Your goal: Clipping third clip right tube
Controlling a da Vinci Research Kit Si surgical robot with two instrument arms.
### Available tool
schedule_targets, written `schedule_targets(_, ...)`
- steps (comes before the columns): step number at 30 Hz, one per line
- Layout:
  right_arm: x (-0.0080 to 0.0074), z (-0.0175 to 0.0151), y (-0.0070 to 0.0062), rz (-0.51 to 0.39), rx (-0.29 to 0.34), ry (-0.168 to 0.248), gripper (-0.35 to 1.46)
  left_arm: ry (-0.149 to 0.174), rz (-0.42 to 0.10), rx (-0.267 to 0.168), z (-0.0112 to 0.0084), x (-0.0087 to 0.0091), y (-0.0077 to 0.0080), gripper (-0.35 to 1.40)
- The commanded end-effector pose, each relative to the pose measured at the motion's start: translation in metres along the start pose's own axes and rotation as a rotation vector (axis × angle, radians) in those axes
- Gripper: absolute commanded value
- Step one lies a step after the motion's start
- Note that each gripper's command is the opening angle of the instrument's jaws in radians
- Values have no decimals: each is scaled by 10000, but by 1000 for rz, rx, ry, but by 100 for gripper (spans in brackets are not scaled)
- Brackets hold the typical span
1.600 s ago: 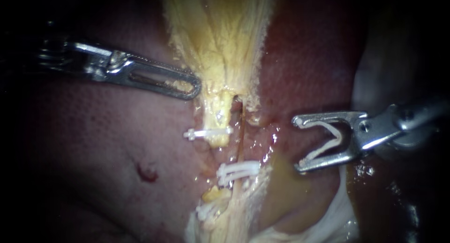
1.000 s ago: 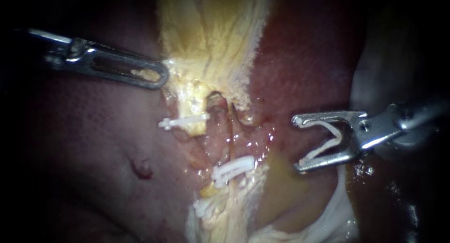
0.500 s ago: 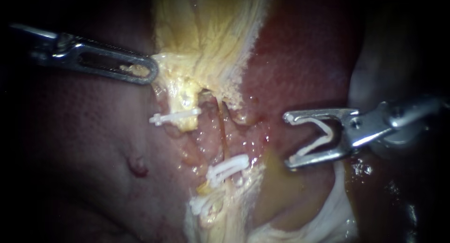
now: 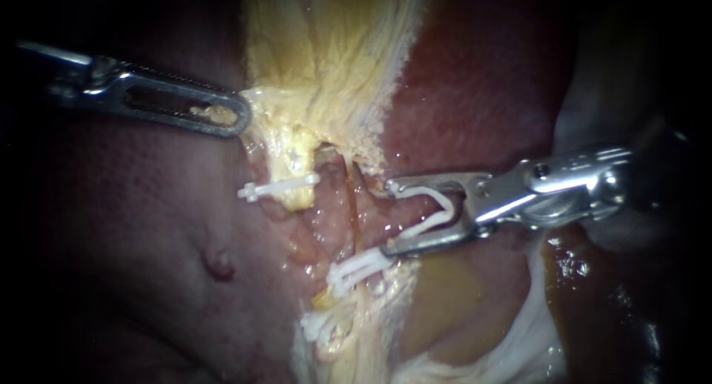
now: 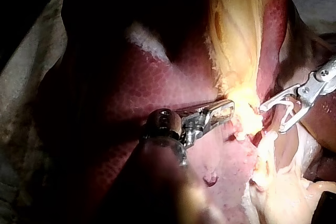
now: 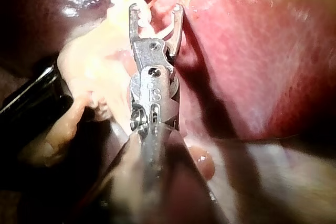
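- Where the gallbladder (image 4: 334,73) narrows, one left instrument (image 4: 236,117), claw clenched on its yellow edge.
- One right instrument (image 4: 387,217), claw spread, carrying one open clip (image 4: 449,210); tips just right of the right tube (image 4: 354,215), not around it.
- One applied clip (image 4: 278,185) on the left stump.
- One middle clip cluster (image 4: 360,267) across the right tube; one near clip cluster (image 4: 320,326).
- One liver (image 4: 133,228) beneath.

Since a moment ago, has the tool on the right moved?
Yes. The right instrument slid left, toward the white clips on the tube; its lower jaw now lies beside them.
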State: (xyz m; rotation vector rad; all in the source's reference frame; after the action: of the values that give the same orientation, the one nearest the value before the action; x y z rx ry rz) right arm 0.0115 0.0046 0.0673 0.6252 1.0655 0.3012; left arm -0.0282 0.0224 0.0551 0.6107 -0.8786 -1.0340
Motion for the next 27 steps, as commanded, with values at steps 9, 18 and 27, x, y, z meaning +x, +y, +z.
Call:
schedule_targets(9,0,25,20,115,36,74,50,0,0,-1,1,0,0,-35)
schedule_targets(18,8,42,26,186,86,150,50,0,1,-2,2,1,0,-35)
schedule_targets(27,9,43,26,238,168,200,50,0,1,-1,2,2,2,-35)
